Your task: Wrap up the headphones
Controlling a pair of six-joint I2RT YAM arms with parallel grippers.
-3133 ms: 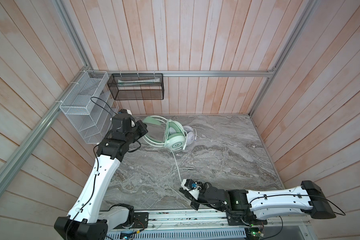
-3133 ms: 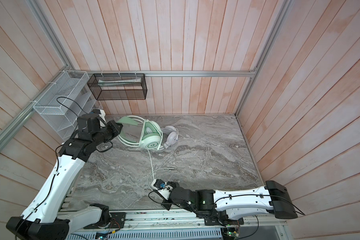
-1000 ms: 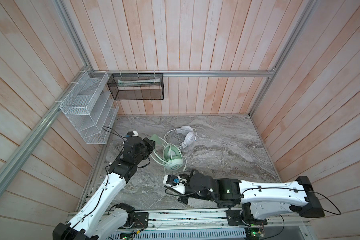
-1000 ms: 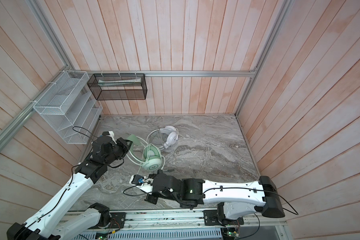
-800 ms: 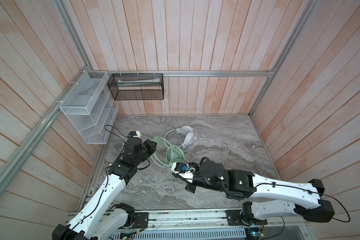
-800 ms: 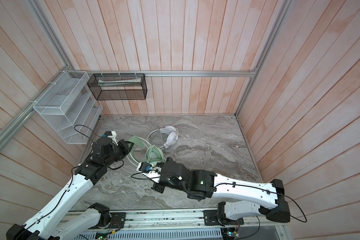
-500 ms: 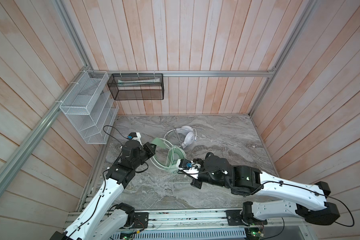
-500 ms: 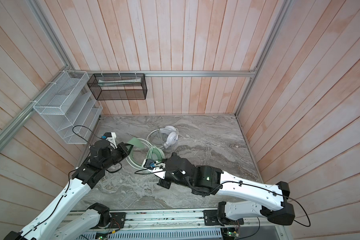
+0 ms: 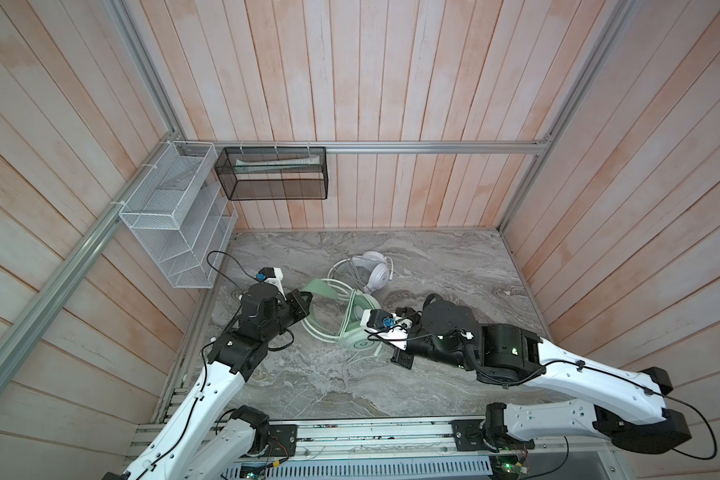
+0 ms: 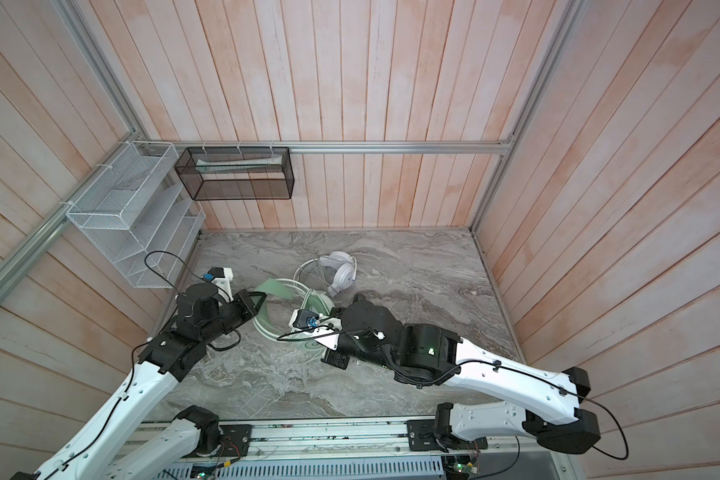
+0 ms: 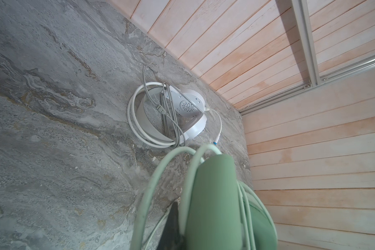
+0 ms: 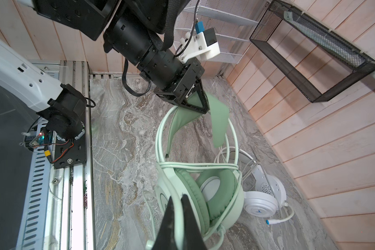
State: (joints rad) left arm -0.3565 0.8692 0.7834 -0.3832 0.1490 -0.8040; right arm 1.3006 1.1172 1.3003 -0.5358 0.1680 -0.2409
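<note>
Marbled surface (image 9: 433,266) carrying both headphones. The green headset (image 12: 204,194) sits near centre, its band raised toward 10 o'clock. The white headset (image 9: 373,274) lies just beside it at 1 o'clock, its own cord already looped. The left gripper (image 12: 200,104) is clamped on the green band. The right gripper (image 12: 179,207) is closed at the earcups, apparently pinching the thin cable (image 12: 195,166). Likely faults: the turns slide off the cups if tension drops; the cable snags the white headset; a hard pull twists the band out of the left gripper.
</note>
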